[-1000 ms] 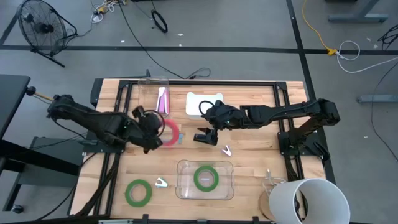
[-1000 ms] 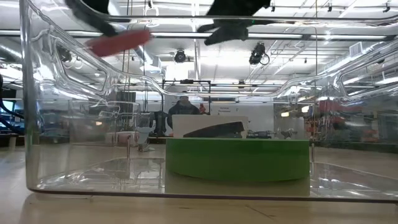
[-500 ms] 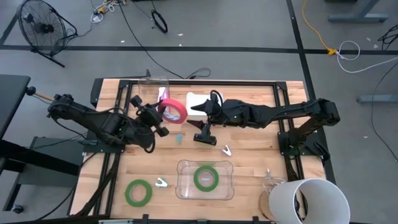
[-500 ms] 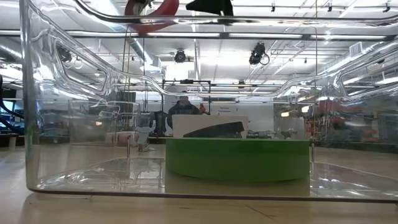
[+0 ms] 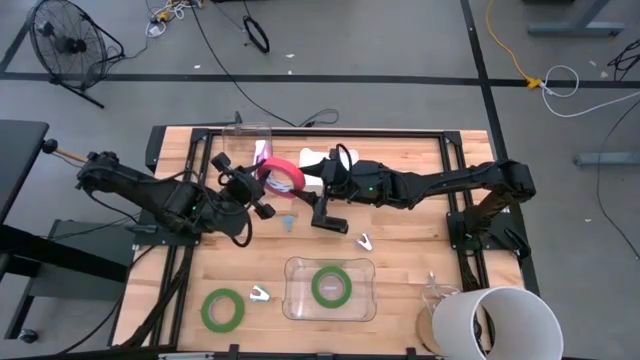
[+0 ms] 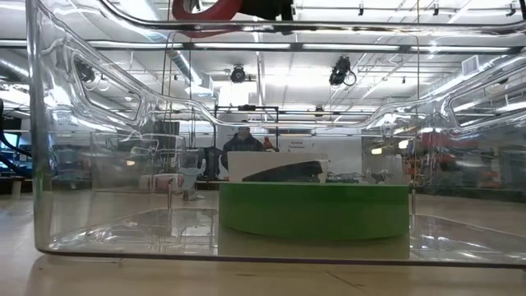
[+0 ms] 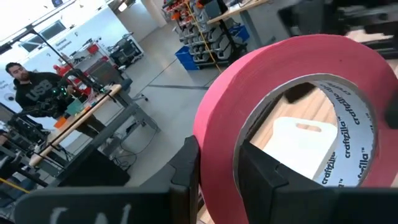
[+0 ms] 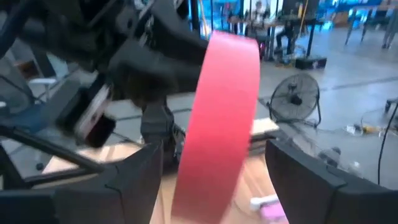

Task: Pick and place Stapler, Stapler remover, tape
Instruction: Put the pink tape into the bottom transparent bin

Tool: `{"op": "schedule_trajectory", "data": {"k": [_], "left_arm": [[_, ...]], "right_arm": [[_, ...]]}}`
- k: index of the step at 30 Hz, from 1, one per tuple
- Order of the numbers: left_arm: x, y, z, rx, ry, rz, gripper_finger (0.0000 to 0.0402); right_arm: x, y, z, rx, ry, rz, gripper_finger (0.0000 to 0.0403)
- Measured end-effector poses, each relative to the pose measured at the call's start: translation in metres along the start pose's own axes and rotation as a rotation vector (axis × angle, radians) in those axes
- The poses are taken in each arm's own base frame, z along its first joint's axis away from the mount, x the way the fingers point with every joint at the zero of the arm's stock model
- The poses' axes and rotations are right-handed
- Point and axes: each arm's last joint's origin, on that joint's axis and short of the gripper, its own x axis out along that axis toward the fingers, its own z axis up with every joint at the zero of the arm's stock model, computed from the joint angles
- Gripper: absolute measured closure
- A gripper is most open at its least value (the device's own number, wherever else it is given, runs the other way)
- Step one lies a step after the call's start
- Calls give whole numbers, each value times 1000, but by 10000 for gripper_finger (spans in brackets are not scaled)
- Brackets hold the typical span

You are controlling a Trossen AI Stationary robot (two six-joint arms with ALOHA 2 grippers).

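My left gripper (image 5: 266, 186) is shut on the red tape roll (image 5: 284, 174), held up off the table over its far middle. My right gripper (image 5: 318, 182) is open; in the right wrist view its two fingers (image 8: 134, 171) stand on either side of the red roll (image 8: 217, 124), seen edge-on, and I see no touch. A small light-blue piece lies on the table below them. One stapler remover (image 5: 365, 241) lies right of it, another (image 5: 260, 293) near the front. One green roll (image 5: 330, 286) lies in the clear tray (image 5: 296, 268), one (image 5: 222, 308) on the table. My left gripper pinches the red roll's wall (image 7: 217, 134), one finger inside the centre hole (image 7: 267, 174) and one outside (image 7: 186, 171). The fingers come from the table's left, slanting up. The roll stands tilted on edge, lifted clear of the table.
A white board (image 5: 312, 158) lies at the far middle behind the arms. A clear container (image 5: 247, 135) with a pink thing stands at the far left. A white bucket (image 5: 490, 320) stands at the front right corner. A person stands in the room beyond (image 7: 31, 87).
My left gripper has lifted the red roll higher and carried it toward the far edge, tipping it further onto its edge. My right gripper has gone toward the table's left, up to the roll, its fingers now either side of it.
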Motion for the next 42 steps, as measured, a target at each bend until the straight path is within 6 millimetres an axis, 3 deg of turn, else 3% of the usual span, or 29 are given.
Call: {"op": "schedule_trajectory", "data": {"k": [4,6,9,10,13,21,25,29,32,35,42], "left_arm": [[3,-7,0,25,1,-2,319],[4,-10,0,34,4,-1,319],[4,-11,-1,44,6,4,319],[4,-10,-1,43,6,12,319],[6,-10,-1,40,9,6,314],[5,-12,1,66,7,-43,230],[3,-13,2,69,0,-72,223],[0,-5,5,93,-17,48,232],[-4,-9,2,125,-24,70,239],[-11,-5,3,110,-41,72,244],[-17,0,4,101,-55,60,253]], "right_arm": [[1,0,0,-21,-16,-20,159],[1,0,-1,-33,-3,-19,206],[1,-1,-4,-28,22,-31,309],[1,0,-4,-32,25,-25,316],[1,0,-5,-44,48,-22,315],[-16,1,0,-93,142,11,316],[-33,6,6,-69,208,21,316],[-53,12,-7,-62,409,1,316],[-73,16,-8,-43,494,-90,316],[-81,29,-8,7,511,-75,316],[-101,81,-19,127,587,149,316]]}}
